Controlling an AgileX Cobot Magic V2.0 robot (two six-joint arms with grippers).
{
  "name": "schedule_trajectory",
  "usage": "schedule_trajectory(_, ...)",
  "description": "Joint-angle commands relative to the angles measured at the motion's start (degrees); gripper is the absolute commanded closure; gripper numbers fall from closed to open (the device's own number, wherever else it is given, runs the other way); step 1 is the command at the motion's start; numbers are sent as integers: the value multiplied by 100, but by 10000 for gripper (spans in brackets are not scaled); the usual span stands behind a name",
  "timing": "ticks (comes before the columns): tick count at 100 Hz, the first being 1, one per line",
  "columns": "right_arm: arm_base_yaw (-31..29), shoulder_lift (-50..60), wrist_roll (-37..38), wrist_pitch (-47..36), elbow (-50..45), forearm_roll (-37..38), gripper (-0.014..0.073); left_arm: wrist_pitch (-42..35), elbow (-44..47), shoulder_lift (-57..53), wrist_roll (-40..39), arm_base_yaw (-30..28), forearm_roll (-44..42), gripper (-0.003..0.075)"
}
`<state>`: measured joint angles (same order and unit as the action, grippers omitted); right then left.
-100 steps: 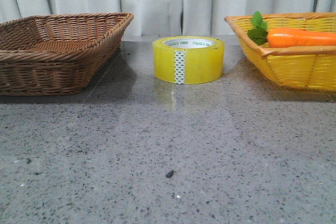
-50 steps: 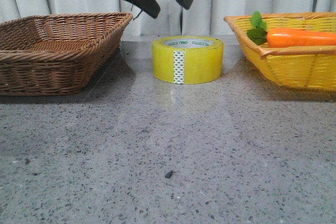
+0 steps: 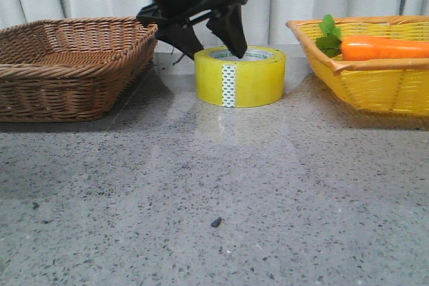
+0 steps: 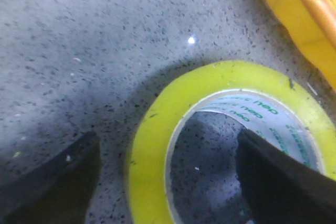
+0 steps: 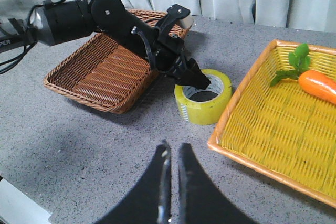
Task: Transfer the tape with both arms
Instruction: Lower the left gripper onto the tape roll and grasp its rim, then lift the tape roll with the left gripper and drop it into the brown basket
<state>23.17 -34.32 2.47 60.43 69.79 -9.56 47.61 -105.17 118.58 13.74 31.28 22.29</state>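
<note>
I am holding my left claw [image 3: 213, 43] spread astride the near wall of the tape [image 3: 240, 76] lying flat on the surface [image 3: 214, 185], risking pinching only its slippery edge and tipping it.

Glossy translucent yellow plastic on the tape [image 3: 240, 76], pale printed core. Polished speckled grey stone for the table [image 3: 214, 192], faintly reflective. Woven brown wicker basket [image 3: 67, 65]; yellow wicker basket [image 3: 382, 72]. Matt black gripper fingers [image 3: 231, 28].
</note>
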Motion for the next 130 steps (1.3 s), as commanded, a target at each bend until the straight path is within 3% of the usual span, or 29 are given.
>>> schedule_trajectory(1, -3, -53, 10, -376, 115, 23, 650, -261, -165, -236, -42, 50, 27, 227)
schedule_trajectory(14, -3, -53, 10, -365, 115, 23, 650, -249, -165, -114, -42, 50, -2, 230)
schedule_trajectory(21, -3, -53, 10, -354, 115, 23, 650, -249, -165, -99, -42, 50, -2, 281)
schedule_trajectory(26, -3, -53, 10, -354, 115, 23, 650, -249, -165, -99, -55, 50, -9, 383)
schedule_trajectory(37, -3, -53, 10, -332, 115, 23, 650, -255, -165, -165, -56, 50, 77, 741)
schedule_trajectory(70, -3, -53, 10, -409, 115, 23, 650, -591, -825, -1051, 211, 61, 343, 741)
schedule_trajectory(86, -3, -53, 10, -468, 115, 36, 650, -551, -960, -1828, 249, -200, -504, 741)
schedule_trajectory(100, -3, -53, 10, -468, 104, 99, 650, 191, -960, -2182, 249, -778, -1175, 741)
schedule_trajectory(112, -3, -53, 10, -472, 104, 99, 650, 1228, -872, -2167, 249, -1381, -1155, 741)
schedule_trajectory(130, -3, -53, 10, -472, 104, 99, 650, 1480, -211, -2167, 249, -1922, -1142, 739)
